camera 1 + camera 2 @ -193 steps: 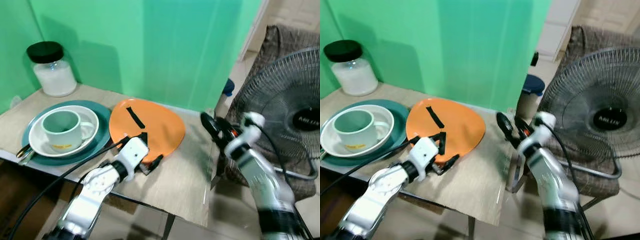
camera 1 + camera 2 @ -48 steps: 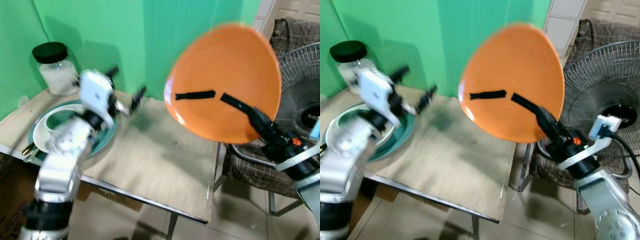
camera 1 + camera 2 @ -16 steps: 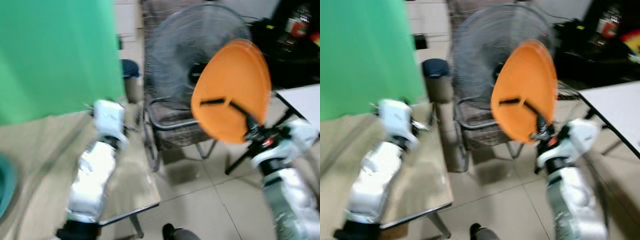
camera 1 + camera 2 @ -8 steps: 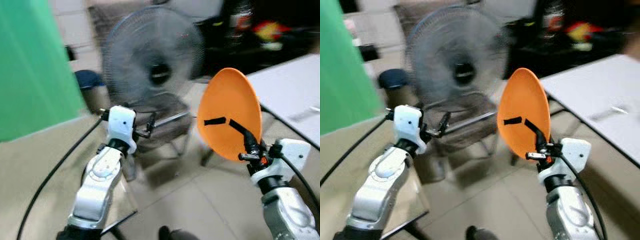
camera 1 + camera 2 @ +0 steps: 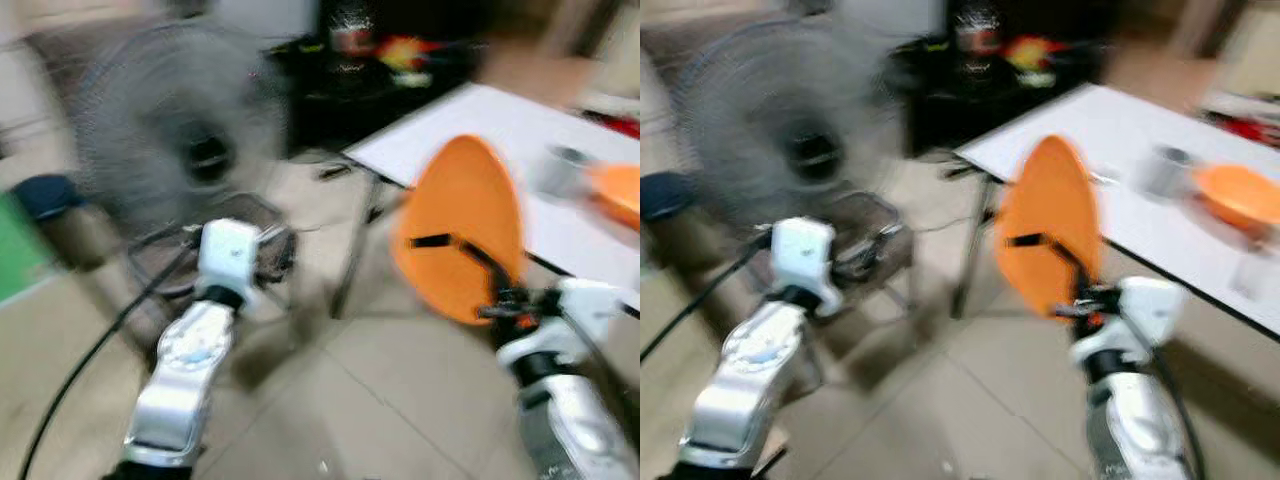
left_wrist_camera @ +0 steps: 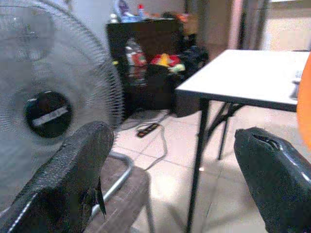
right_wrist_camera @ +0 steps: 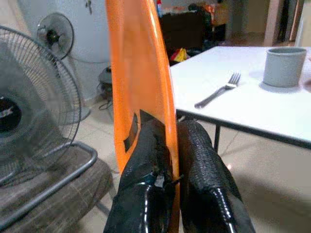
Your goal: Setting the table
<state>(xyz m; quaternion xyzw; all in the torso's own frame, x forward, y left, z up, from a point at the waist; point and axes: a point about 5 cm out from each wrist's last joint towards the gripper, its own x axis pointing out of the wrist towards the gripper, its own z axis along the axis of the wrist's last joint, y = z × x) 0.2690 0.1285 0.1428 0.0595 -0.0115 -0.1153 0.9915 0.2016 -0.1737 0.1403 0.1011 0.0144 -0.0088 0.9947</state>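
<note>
1. Left eye view, heavily blurred: holding an orange plate [image 5: 462,236] upright by its lower edge with the right gripper [image 5: 497,303], fingers pinched on it, one black finger lying across its face. Standing in front of the near edge of a white table [image 5: 520,150], with the plate over the tiled floor [image 5: 350,400]. Raising the left gripper [image 5: 272,258] empty beside a standing fan [image 5: 185,140].
2. Right eye view: showing an orange bowl [image 5: 1238,195] and a grey cup [image 5: 1159,170] standing on the white table, behind and to the right of the plate.
3. Left wrist view: spreading the two black fingers [image 6: 73,165] wide apart with nothing between them, pointing toward the fan, a dark cabinet [image 6: 146,58] and the table corner.
4. Right wrist view: clamping the plate's rim edge-on between both fingertips [image 7: 197,145]; a fork [image 7: 218,91] lying beside the grey cup on the table beyond.
</note>
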